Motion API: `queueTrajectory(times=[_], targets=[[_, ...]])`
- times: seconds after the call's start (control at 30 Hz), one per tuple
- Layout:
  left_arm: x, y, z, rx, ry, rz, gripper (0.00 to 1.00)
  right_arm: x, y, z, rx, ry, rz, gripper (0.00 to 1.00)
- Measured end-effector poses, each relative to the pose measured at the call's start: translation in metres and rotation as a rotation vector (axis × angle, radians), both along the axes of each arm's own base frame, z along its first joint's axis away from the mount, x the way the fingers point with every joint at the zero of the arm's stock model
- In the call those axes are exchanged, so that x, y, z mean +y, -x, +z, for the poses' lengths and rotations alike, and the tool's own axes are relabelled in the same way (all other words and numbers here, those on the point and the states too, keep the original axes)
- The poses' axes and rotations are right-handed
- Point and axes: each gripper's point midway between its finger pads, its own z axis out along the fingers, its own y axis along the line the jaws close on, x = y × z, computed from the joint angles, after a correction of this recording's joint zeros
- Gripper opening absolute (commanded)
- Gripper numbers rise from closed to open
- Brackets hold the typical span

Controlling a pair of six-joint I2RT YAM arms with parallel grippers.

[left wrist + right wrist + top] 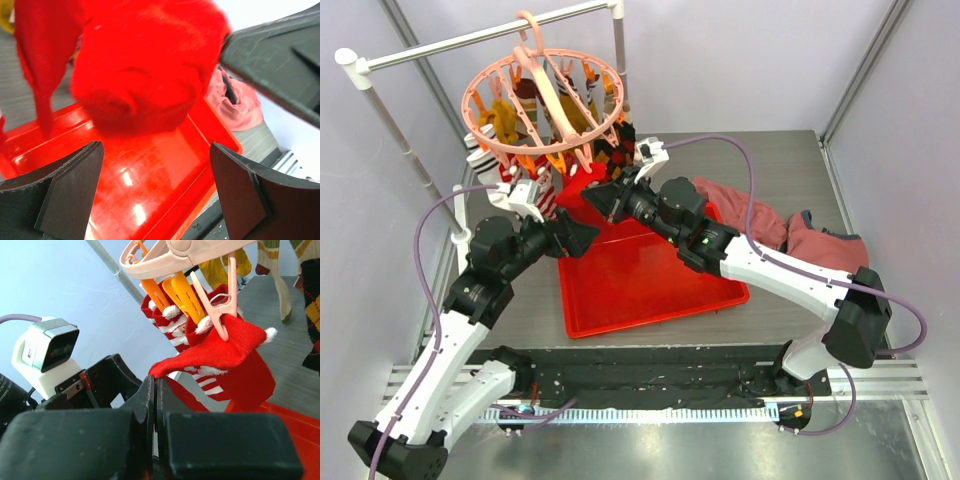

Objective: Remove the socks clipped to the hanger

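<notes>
Pinching sock (220,357), right end effector (154,385) outstretched

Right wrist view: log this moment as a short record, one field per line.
right gripper: jaws shut on a corner of the red sock
red sock: hanging from a pink peg on the hanger, not yet freed
left gripper: jaws open, holding nothing, facing the sock
striped socks: clipped by orange pegs
red tray: under the sock
</notes>
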Motion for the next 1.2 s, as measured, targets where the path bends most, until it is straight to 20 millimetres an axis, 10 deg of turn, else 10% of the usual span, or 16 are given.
queueTrajectory(times=[0.33,0.57,0.97,1.2], targets=[[-0.004,-0.008,0.008,-0.019,0.014,-0.001,0.87,0.007,0.011,0.005,0.040,-0.063,0.030,0.01],[-0.005,-0.020,0.010,-0.014,0.025,0.023,0.00,0.012,0.019,0.010,0.051,-0.096,0.050,0.01],[-0.003,0.001,0.027,-0.082,0.048,-0.013,0.00,-0.002,0.004,0.000,0.087,0.085,-0.064,0.71],[-0.010,0.004,0.021,-0.063,0.039,-0.062,0.00,-0.009,-0.009,0.037,-0.029,0.148,-0.101,0.77]])
